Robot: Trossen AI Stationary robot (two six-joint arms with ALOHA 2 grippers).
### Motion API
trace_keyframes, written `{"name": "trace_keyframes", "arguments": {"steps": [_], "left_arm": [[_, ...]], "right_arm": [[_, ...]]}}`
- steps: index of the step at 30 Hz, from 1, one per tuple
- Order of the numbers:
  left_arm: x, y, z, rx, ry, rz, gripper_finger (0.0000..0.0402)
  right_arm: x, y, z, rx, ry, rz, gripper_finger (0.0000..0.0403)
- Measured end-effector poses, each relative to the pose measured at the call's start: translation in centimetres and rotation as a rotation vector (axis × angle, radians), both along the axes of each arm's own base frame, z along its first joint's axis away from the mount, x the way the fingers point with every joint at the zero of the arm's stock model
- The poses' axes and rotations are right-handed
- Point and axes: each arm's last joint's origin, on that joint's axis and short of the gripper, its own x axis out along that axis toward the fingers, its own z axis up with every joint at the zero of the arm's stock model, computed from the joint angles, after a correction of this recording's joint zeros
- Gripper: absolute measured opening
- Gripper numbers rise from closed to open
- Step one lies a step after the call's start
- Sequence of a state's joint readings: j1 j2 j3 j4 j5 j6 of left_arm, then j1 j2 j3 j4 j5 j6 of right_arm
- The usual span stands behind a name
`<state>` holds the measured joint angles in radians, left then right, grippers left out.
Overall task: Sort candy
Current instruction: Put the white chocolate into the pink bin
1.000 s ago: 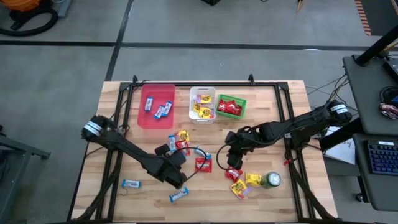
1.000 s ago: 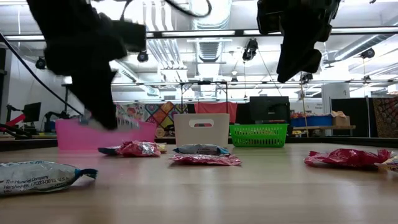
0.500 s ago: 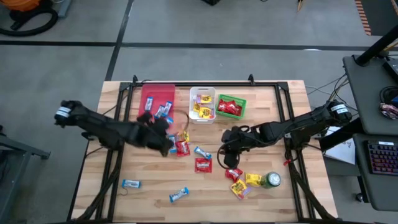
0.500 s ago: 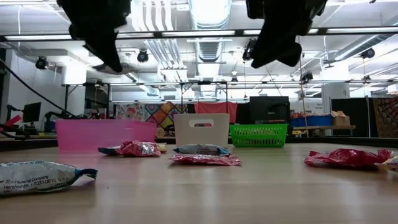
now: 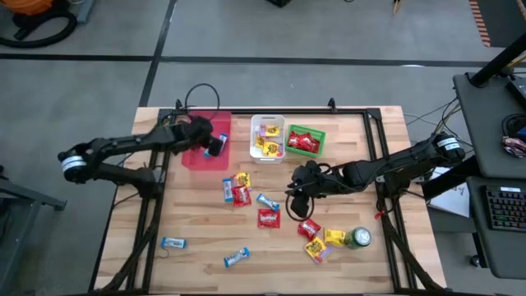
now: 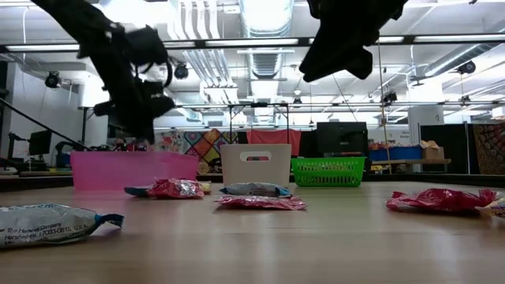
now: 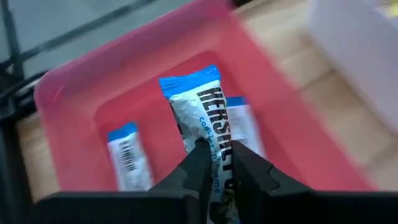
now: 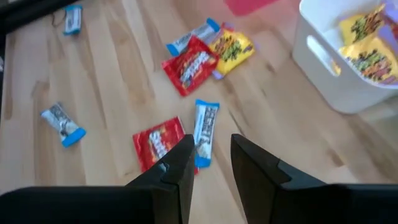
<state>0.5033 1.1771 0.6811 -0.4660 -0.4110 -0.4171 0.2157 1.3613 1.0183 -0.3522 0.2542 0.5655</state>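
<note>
You've got a light wooden table (image 5: 164, 271) with three bins lined up along the far edge: a pink bin (image 5: 197, 160) on the left, a white bin (image 5: 254, 152) in the middle, and a green basket (image 5: 319, 131) on the right, all close together. There's a green drink can (image 5: 358, 238) standing near the front right corner. Off to the right of the table sits a keyboard (image 5: 503, 207) on a dark desk (image 5: 481, 123).

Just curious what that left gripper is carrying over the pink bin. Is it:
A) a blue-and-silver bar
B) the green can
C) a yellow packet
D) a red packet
A: the left gripper pinches a blue-and-silver bar above the pink bin.
</note>
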Motion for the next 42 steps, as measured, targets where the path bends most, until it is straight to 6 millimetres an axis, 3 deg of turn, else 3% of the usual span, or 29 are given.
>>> {"name": "trace_keyframes", "arguments": {"steps": [8,13,17,21,27,35,42], "left_arm": [[-0.7,2.0,-1.8,0.027,0.167,0.063,0.0084],[-0.5,2.2,-1.5,0.064,0.192,0.078,0.0119],[-0.2,1.4,-0.6,0.051,0.141,-0.011,0.0136],[0.6,-0.8,0.5,0.031,0.056,-0.151,0.0139],[1.8,-5.8,2.1,0.065,-0.045,-0.376,0.0132],[2.9,-12.4,3.0,0.1,-0.152,-0.668,0.013],[3.0,-15.6,3.2,0.158,-0.195,-0.752,0.013]], "right_arm": [[0.5,0.1,0.5,0.008,-0.074,-0.009,0.0096],[0.7,0.1,0.8,0.023,-0.105,-0.017,0.0096],[0.8,0.1,0.6,0.049,-0.106,-0.048,0.0096],[1.6,0.2,-0.7,0.072,-0.082,-0.074,0.0096],[3.4,0.7,-3.0,0.082,-0.02,-0.039,0.0096],[5.5,1.4,-6.4,-0.15,0.078,0.164,0.0096],[6.7,1.7,-8.7,-0.154,0.077,0.167,0.0096]]}}
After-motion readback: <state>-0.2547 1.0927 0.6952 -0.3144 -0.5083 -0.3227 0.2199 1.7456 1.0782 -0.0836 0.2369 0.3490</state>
